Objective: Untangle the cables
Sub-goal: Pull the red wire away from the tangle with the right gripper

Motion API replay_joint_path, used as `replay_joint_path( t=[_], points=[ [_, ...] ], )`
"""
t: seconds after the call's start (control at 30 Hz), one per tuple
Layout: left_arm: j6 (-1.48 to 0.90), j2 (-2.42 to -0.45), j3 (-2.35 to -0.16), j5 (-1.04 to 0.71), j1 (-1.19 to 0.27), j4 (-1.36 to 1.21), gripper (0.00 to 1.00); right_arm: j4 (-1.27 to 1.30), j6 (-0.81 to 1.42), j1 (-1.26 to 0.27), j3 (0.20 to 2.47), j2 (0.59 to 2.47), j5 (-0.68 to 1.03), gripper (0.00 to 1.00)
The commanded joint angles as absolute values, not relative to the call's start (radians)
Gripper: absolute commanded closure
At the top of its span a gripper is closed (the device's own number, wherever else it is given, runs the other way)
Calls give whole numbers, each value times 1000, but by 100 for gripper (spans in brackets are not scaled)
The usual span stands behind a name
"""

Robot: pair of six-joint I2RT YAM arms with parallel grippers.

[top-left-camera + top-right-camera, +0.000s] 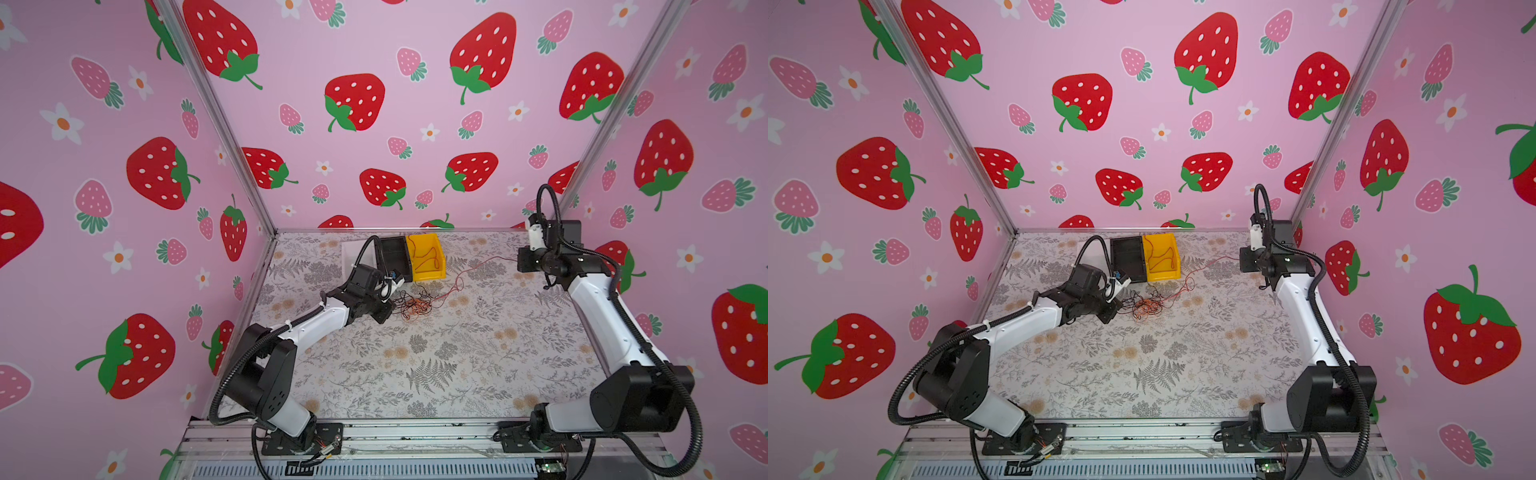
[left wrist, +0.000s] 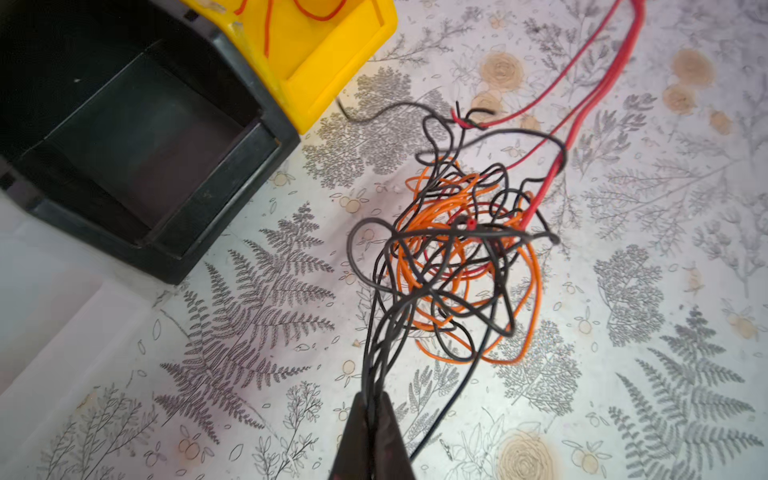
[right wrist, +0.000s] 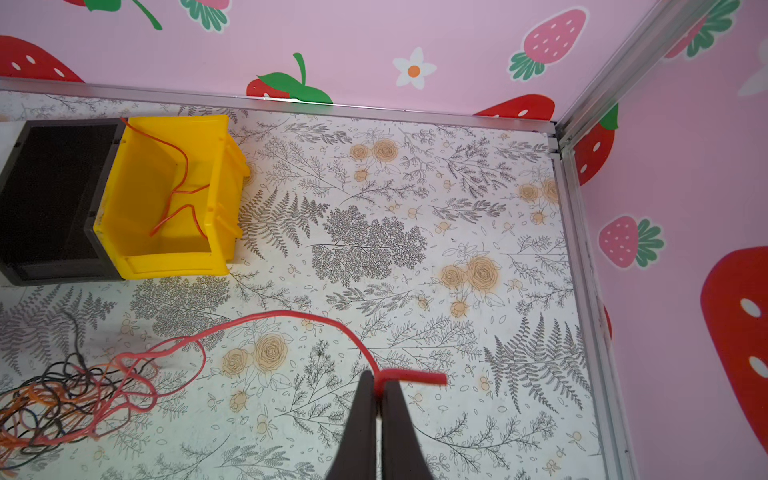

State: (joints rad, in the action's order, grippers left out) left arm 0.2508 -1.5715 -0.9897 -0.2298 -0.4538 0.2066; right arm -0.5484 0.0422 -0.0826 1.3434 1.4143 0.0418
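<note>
The cables (image 2: pixel 457 257) lie knotted on the counter (image 1: pixel 457 365), just in front of the black bin (image 2: pixel 241 208) and yellow bin (image 3: pixel 174 264). The left hand (image 2: pixel 376 401) is clamped on black strands and the right hand (image 3: pixel 378 392) on the red cable (image 3: pixel 286 314). A hard pull apart could cinch the knot (or drag it against the bins). The right hand sits near the wall corner, so free room lies toward the front.

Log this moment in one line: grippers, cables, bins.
left gripper: shut on black cable | right gripper: shut on red cable | tangle: on table, both held cables run into it | yellow bin: one red cable inside
</note>
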Motion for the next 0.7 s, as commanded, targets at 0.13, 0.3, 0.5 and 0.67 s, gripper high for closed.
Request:
replay_joint_path(
  t=[0.13, 0.3, 0.5, 0.67],
  points=[
    [233, -1526, -957, -163, -382, 256, 100, -511, 90, 47, 1312, 1445, 63, 100],
    [233, -1516, -951, -167, -379, 256, 100, -475, 131, 94, 1289, 1449, 61, 100],
    [239, -1513, -950, -159, -379, 262, 100, -461, 127, 119, 1272, 1439, 33, 100],
    [240, -1513, -951, -164, -379, 267, 100, -467, 121, 149, 1285, 1439, 12, 100]
  ],
)
